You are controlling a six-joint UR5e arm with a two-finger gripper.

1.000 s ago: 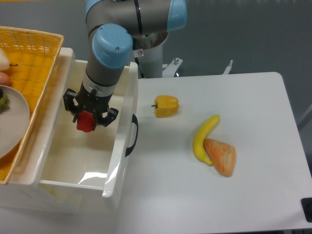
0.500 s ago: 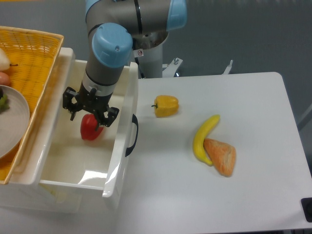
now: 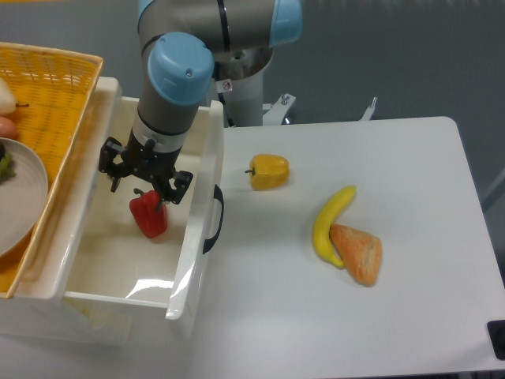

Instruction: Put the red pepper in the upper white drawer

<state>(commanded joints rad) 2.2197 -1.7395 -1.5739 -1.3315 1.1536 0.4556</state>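
The red pepper (image 3: 150,216) lies on the floor of the upper white drawer (image 3: 188,272), which is pulled out at the left of the table with its black handle (image 3: 214,219) facing right. My gripper (image 3: 144,178) hangs just above the pepper inside the drawer, its fingers spread open and nothing held between them. The pepper's top is partly covered by the fingers.
A yellow woven basket (image 3: 55,95) with a grey plate (image 3: 20,189) sits over the drawer's left side. On the white table lie a yellow pepper (image 3: 269,170), a banana (image 3: 329,223) and an orange bread piece (image 3: 359,253).
The gripper opened and let go of the red pepper, which dropped to the drawer floor. The gripper has since risen slightly above it.
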